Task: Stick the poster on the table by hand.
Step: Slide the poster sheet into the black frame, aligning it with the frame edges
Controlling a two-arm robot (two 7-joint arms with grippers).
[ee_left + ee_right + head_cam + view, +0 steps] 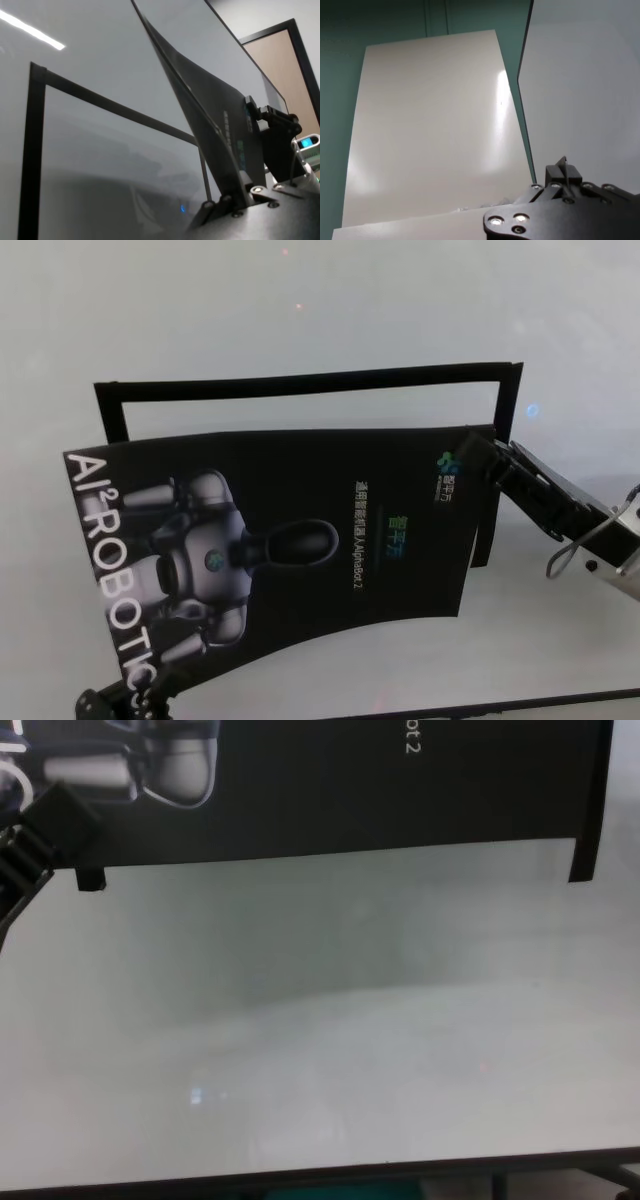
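The poster [300,540], black with a grey robot picture and white lettering, hangs bowed above the white table [300,300]. My right hand [478,455] is shut on the poster's far right corner. My left hand [118,700] is shut on its near left corner by the large lettering. In the left wrist view the sheet [210,110] rises edge-on from my left gripper [227,202]. The right wrist view shows the white tabletop [435,130] above my right gripper [562,182]. In the chest view the poster's near edge [350,790] floats over the tabletop [320,1020].
Narrow black strips [300,380] form a rectangular frame on the table under and behind the poster, with a side strip [505,430] by my right hand. The table's dark near edge [320,1178] runs along the front. A doorway [295,75] stands beyond the table.
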